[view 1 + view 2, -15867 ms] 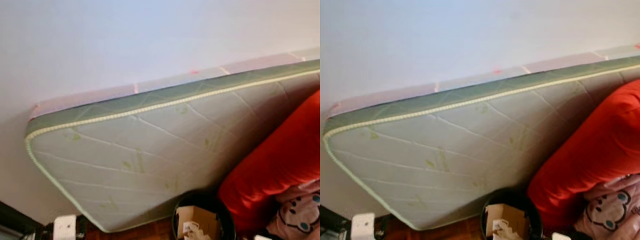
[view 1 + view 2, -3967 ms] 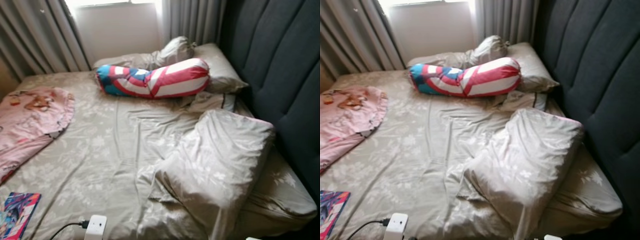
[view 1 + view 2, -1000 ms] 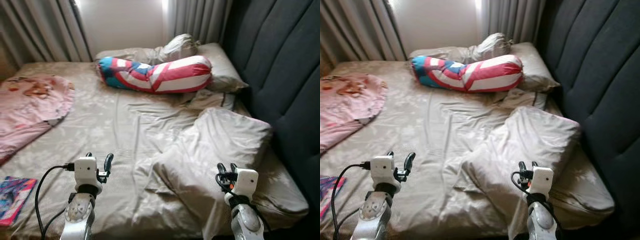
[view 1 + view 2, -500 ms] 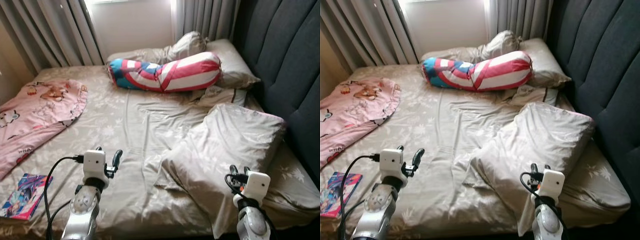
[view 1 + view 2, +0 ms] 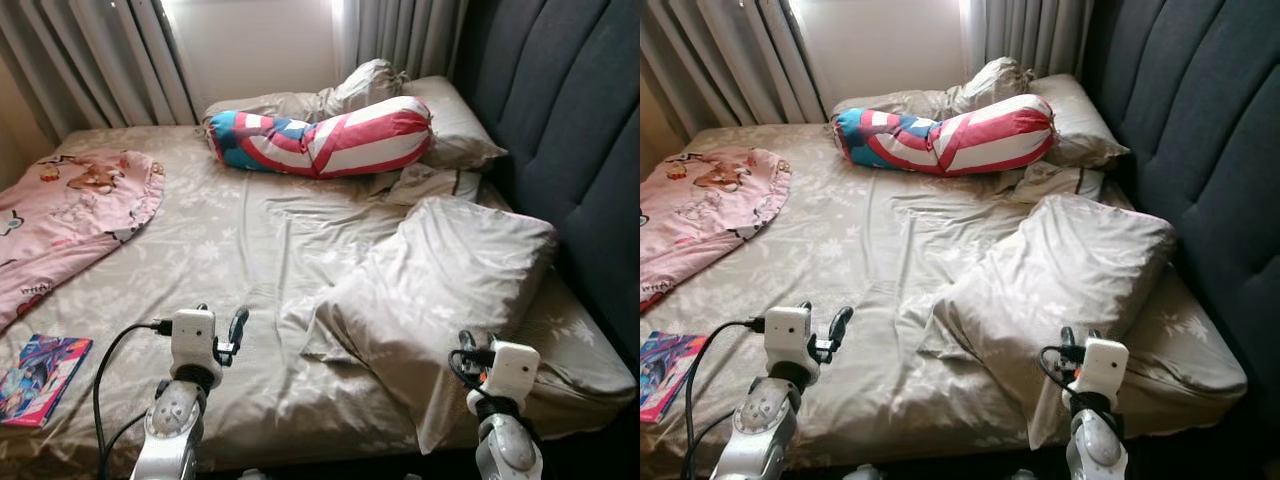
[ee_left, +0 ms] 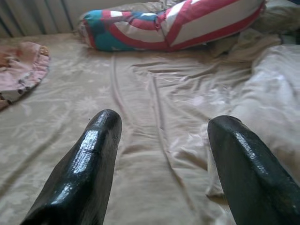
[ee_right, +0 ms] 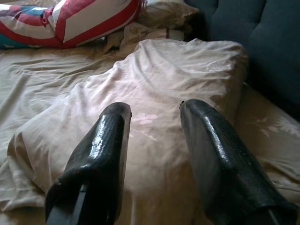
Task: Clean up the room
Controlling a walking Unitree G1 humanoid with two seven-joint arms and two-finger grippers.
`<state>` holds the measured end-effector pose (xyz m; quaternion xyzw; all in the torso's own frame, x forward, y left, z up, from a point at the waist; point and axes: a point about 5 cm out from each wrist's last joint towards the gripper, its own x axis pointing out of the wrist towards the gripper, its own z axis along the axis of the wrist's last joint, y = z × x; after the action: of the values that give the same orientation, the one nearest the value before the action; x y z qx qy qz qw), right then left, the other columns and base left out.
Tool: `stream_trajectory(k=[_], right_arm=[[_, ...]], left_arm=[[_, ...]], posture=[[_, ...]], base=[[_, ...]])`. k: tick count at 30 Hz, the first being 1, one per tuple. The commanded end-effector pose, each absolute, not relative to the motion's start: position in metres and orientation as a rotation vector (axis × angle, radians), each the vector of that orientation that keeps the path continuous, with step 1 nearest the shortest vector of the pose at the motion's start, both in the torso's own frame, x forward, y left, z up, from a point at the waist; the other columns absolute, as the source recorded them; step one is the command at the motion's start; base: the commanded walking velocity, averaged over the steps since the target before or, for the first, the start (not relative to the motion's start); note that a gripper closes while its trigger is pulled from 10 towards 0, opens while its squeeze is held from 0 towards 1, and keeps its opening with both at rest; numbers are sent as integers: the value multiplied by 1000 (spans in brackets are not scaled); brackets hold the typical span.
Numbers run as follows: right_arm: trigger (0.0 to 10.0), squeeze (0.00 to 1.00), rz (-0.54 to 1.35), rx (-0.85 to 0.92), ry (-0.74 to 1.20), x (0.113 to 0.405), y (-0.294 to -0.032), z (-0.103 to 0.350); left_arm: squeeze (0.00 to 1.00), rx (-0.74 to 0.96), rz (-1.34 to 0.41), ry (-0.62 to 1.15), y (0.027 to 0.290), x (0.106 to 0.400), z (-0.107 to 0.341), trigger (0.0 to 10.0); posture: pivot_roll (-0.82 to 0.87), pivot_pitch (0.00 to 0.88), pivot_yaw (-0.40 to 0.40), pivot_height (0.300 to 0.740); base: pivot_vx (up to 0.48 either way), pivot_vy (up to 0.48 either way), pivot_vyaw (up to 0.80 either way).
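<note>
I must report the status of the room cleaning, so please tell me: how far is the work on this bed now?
Nothing looks done yet. The big beige pillow lies askew on the wrinkled sheet, the pink blanket is bunched at the side, and a book rests near the edge. In hand: nothing; the left end effector and right end effector are open, the right one pointed at the pillow. All tidying remains.

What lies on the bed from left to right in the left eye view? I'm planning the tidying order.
Colourful comic book → pink cartoon-print blanket → red, white and blue striped bolster → large beige floral pillow.
</note>
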<state>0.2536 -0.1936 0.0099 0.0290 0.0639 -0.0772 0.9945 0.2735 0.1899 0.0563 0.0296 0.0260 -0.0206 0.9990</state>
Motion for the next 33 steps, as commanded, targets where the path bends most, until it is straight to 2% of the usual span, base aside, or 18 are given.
stream_trajectory(k=[1, 33], right_arm=[[10000, 0, -153, 59, 126, 254, -193, 12], [10000, 0, -106, 74, 149, 255, -183, 9]], left_arm=[[0, 56, -43, 30, 190, 275, 63, 10000], [0, 58, -79, 47, 184, 279, 63, 10000]], posture=[[-99, 4, 7, 659], [-101, 0, 13, 659]], base=[[0, 0, 0], [0, 0, 0]])
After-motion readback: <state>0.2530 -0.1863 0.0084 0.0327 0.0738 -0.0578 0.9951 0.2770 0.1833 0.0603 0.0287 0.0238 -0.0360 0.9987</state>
